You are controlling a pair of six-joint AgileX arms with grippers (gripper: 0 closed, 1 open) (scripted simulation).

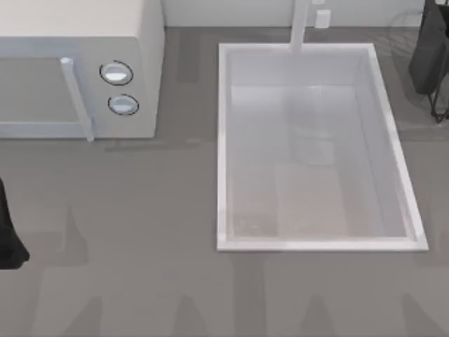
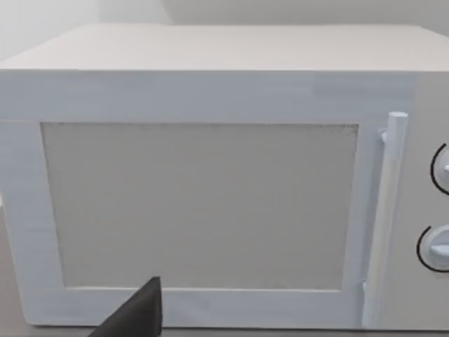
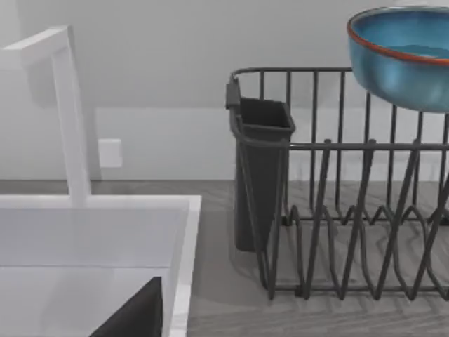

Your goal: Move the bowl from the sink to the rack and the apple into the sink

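Note:
The glossy blue bowl [image 3: 403, 67] with its red-brown rim sits high over the dark wire rack [image 3: 337, 210], level with the rack's top rail. I cannot tell what it rests on. The white sink [image 1: 223, 140] lies right of the table's middle, and its basin holds nothing. The sink's near corner [image 3: 98, 203] and white tap post [image 3: 70, 112] stand beside the rack. A dark part of my right gripper [image 3: 133, 316] hangs over the sink's edge, well apart from the bowl. My left gripper [image 2: 137, 316] faces the microwave door. The apple is out of view.
A white microwave [image 1: 77, 63] with two knobs and a bar handle fills the back left. The rack's dark cutlery holder [image 1: 429, 56] stands at the far right edge. My left arm [image 1: 8, 239] is parked at the left edge. Bare grey tabletop runs along the front.

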